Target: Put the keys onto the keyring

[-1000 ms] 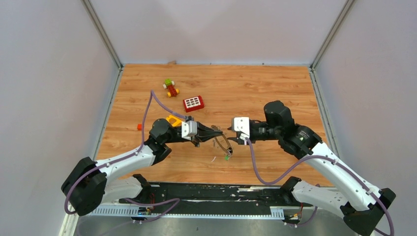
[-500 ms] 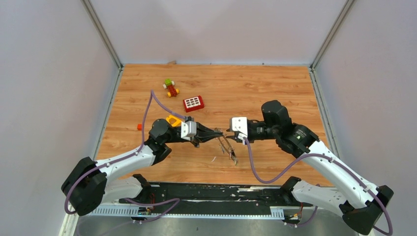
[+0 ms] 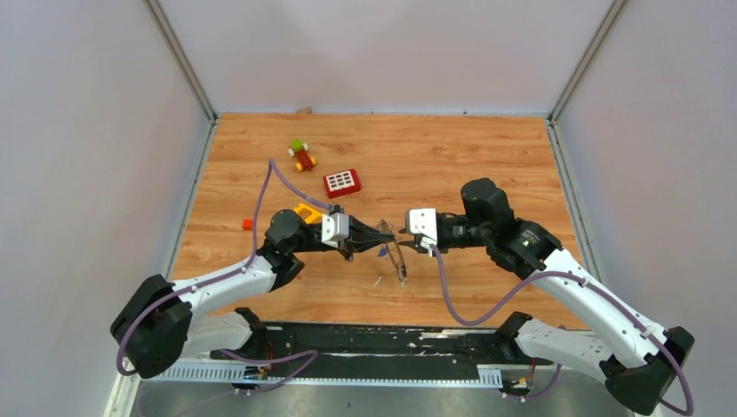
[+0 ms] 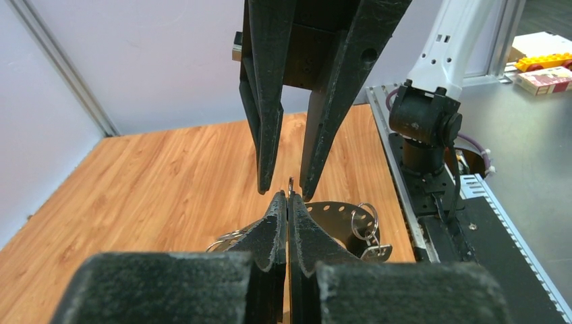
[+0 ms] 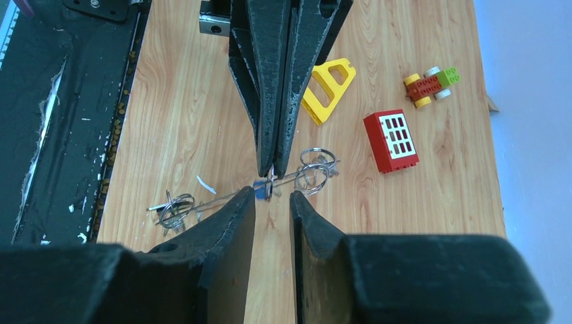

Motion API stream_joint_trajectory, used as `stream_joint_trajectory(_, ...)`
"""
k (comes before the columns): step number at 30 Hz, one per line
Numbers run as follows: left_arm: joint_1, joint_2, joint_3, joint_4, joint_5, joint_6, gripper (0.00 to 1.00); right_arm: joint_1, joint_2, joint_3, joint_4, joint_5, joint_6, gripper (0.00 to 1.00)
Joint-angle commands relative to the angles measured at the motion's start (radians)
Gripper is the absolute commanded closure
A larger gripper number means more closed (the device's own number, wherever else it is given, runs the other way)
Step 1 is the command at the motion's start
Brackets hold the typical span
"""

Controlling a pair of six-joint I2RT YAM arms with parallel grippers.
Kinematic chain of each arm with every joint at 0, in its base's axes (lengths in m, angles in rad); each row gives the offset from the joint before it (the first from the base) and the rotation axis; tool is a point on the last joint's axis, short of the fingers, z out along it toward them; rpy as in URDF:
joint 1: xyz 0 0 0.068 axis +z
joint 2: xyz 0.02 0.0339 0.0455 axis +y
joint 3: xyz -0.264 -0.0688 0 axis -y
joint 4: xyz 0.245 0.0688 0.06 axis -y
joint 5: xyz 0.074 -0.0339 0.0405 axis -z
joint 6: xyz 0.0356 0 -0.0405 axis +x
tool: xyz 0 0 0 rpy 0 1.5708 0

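Note:
My left gripper (image 3: 387, 234) is shut on the keyring (image 3: 398, 258) and holds it off the table, tilted on edge. In the left wrist view the left gripper (image 4: 288, 198) pinches a thin metal loop at the rim. The grey holed band of the keyring (image 4: 335, 214) curves away to the right. A small wire ring with a key (image 4: 375, 252) hangs from it. My right gripper (image 5: 272, 197) is open, and its fingers (image 4: 324, 121) straddle the loop without touching. A blue key head (image 5: 259, 192) sits at the pinch. More wire rings (image 5: 175, 208) hang along the keyring.
A yellow triangular block (image 3: 306, 211) lies by the left wrist. A red window block (image 3: 341, 182) and a small toy car (image 3: 302, 155) lie further back. A small orange block (image 3: 247, 224) is at the left. A white scrap (image 3: 378, 281) lies near the front.
My right gripper has stayed close to the left fingertips. The keyring still hangs low and slanted under the left gripper.

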Motion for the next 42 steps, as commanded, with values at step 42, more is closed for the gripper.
stream_joint_trajectory(42, -0.002, -0.022, -0.006, -0.008, -0.013, 0.146, 0.8, 0.013, -0.057, -0.071, 0.064, 0.044, -0.167, 1.0)
